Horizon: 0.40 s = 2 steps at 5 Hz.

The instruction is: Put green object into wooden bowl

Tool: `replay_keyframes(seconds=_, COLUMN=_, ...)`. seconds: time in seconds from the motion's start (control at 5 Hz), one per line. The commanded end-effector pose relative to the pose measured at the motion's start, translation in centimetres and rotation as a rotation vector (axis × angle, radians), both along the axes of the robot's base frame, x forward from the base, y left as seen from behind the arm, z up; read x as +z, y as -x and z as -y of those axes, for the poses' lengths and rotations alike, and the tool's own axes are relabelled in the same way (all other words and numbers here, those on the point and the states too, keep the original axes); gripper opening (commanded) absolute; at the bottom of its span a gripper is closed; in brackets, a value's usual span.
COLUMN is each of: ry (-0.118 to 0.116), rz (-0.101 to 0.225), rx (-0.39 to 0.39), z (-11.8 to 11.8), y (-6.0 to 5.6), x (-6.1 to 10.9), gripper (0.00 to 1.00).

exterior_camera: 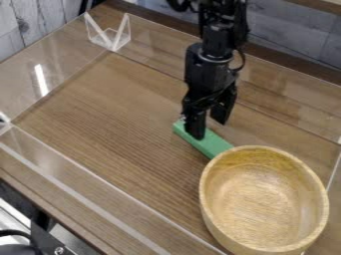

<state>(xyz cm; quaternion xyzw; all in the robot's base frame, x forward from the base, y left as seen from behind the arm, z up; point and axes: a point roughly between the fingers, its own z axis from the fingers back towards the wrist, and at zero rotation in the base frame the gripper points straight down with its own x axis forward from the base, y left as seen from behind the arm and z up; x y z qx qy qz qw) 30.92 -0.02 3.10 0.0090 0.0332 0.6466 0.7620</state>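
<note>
The green object (209, 144) is a small mint bar lying flat on the wooden table, just up and left of the wooden bowl (264, 199). The bowl is large, round, light tan and holds nothing. My black gripper (204, 124) hangs straight down over the bar's far end, open, with one finger (194, 127) in front of that end and the other finger (221, 113) behind it. The bar's far end is partly hidden by the fingers. Whether the fingers touch the bar cannot be told.
A clear plastic wall (80, 174) fences the tabletop along the front and left. A clear folded stand (107, 33) sits at the back left corner. The bowl's rim lies close to the bar's near end.
</note>
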Motion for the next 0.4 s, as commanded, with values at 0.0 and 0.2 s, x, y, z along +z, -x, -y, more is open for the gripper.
replay_keyframes(seconds=0.0, ry=-0.001, rz=0.057, rx=0.045, z=-1.5, y=-0.1, x=1.5, gripper=1.0)
replay_keyframes(seconds=0.2, ry=0.002, rz=0.047, rx=0.038, z=-0.3, y=0.7, x=1.7, gripper=1.0)
